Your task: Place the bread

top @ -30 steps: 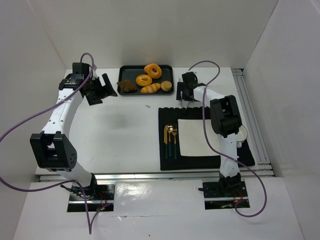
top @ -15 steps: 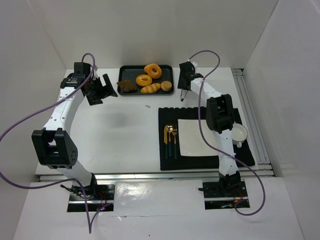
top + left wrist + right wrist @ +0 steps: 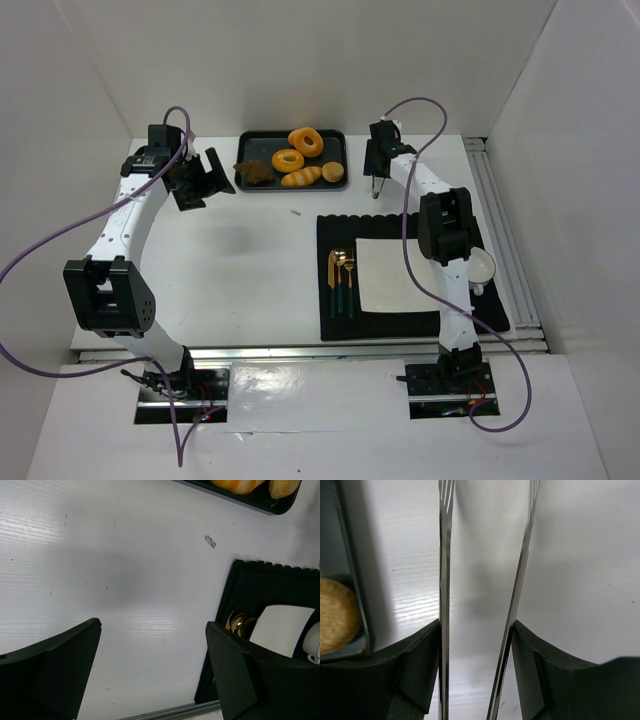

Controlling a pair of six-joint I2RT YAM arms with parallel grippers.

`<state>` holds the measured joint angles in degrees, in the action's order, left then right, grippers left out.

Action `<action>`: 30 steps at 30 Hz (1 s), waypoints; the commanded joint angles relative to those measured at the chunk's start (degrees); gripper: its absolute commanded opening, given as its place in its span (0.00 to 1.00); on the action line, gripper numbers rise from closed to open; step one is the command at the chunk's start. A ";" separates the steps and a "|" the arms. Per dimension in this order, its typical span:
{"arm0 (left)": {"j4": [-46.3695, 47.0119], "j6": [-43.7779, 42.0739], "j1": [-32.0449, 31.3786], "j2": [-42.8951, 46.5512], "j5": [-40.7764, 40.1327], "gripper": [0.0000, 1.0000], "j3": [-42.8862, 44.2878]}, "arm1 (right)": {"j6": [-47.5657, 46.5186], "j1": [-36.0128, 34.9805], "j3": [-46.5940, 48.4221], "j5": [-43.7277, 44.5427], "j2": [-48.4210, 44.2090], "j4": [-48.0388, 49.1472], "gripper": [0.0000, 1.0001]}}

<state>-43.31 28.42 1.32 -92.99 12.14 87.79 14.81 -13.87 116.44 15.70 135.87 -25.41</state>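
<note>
Meanwhile the left gripper (image 3: 205, 178) has not moved in the last 1 second. It hangs over the bare desk (image 3: 250, 260) just left of the tray (image 3: 262, 144), its jaws wide apart and holding nothing.

All 6 baked pieces lie in the tray as before: 2 ring doughnuts (image 3: 288, 160), another piece partly under the far one, a dark piece (image 3: 256, 172), a long roll (image 3: 301, 177) and a round bun (image 3: 333, 171) at the right end.

The change is on the right. The right gripper (image 3: 378, 160), 1 second ago over the far edge of the black mat (image 3: 330, 322), has swung up beside the tray's right end. Its jaws are clamped on a pair of metal tongs (image 3: 445, 580). In the wrist view the 2 blades stand apart with nothing between them, and they point at bare desk just right of the tray rim. The bun sits just inside that rim.

So this looks like the approach: no bread is lifted yet, and the tongs probably need to shift left over the bun. The white plate (image 3: 385, 275) on the mat, the likely target, is bare.
</note>
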 commanded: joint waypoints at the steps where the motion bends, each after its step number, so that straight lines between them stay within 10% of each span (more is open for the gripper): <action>1: 0.42 -1.35 -0.18 0.09 0.87 0.99 2.39 | -4.17 -0.19 -1.22 2.05 -0.35 7.13 0.62; 7: 0.42 -1.88 -0.18 -0.43 0.25 0.99 2.39 | -5.40 0.33 0.01 3.28 2.73 6.60 0.75; 10: 0.42 -2.41 -0.18 -0.96 -0.45 0.99 2.91 | -3.73 0.33 1.24 4.77 2.73 3.01 0.98; 22: 0.42 -2.41 -0.18 -2.28 0.16 0.99 4.06 | 3.20 0.33 -5.00 2.39 0.88 4.31 1.00; 27: 0.42 -2.94 -0.18 -1.23 -0.36 0.99 3.53 | 5.14 0.33 -5.52 4.68 1.94 5.98 0.84; 30: -0.11 -2.94 0.35 -0.71 -0.36 0.99 3.53 | 5.67 0.33 -5.52 6.00 -0.34 5.46 0.48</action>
<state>-43.40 26.89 1.34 -94.87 11.84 89.58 18.76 -13.82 111.92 19.25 138.45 -20.56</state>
